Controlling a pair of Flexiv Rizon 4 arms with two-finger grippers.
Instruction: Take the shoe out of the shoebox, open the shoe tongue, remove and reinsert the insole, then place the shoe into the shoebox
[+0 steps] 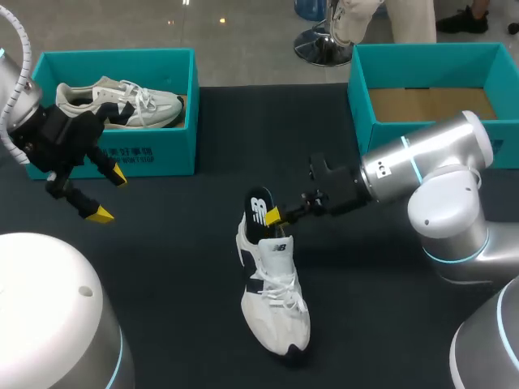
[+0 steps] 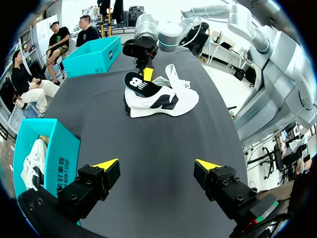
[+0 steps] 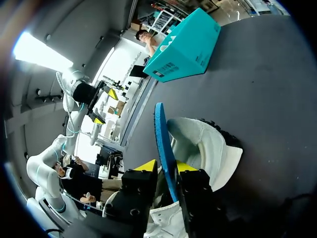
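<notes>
The right gripper [image 1: 280, 212] is closed on a thin insole [image 1: 259, 212], black on its printed face and blue on the other. In the right wrist view the two yellow-tipped fingers [image 3: 148, 165] are pressed against the insole's opposite faces. The insole is held upright. Its lower end is sunk in the heel opening of a white lace-up sneaker [image 1: 276, 300] with dark side panels, so how deep it goes cannot be made out. The sneaker lies on the dark grey table [image 1: 178, 267], heel toward the gripper, laces loose, and the tongue is plain to see.

Behind the right arm an open teal cardboard shoebox [image 1: 362, 97] is seen, its brown floor bare and its right side cut off by the frame.

The left gripper [image 1: 109, 194] is held well apart from the sneaker, above the table. Its fingers are spread wide with nothing between them. Just behind it a second teal shoebox [image 1: 162, 154] is found, in which a matching white sneaker [image 1: 122, 101] lies partly hidden by the near wall.
</notes>
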